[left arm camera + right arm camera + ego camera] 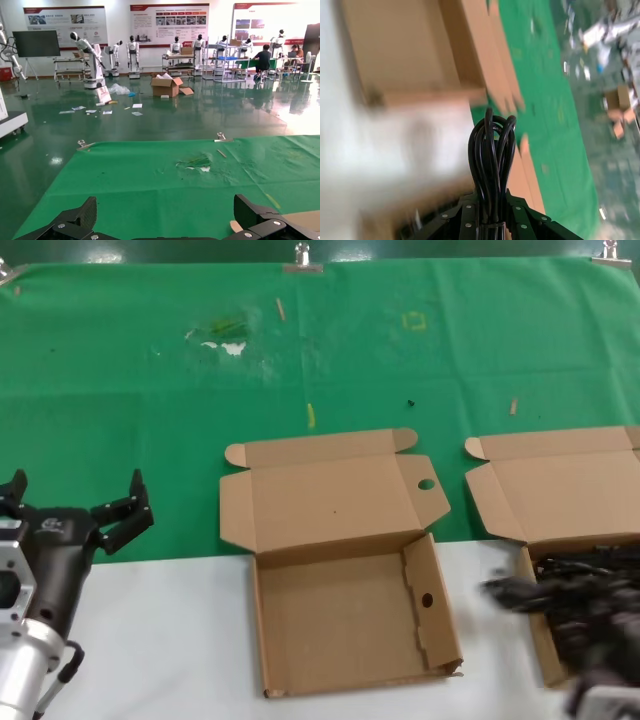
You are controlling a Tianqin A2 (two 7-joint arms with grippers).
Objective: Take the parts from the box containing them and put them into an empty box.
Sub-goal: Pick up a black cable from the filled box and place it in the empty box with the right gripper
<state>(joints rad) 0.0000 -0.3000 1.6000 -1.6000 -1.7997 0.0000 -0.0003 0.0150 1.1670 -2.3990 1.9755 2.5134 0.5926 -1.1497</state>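
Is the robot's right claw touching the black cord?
Touching. The right wrist view shows the right gripper shut on the black cord bundle, its loops sticking out between the fingers.

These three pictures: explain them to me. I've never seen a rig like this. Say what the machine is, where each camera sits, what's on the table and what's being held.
It is a two-armed robot. The wide picture comes from its head, looking down at a table; the other two come from cameras on its wrists. On the table lie two open cardboard boxes: the empty box in the middle and the box of cords at the robot's right, part of it out of the picture. The left end effector waits open at the left, over the green cloth. The right end effector is shut on a bundle of looped black cord, near the right box.
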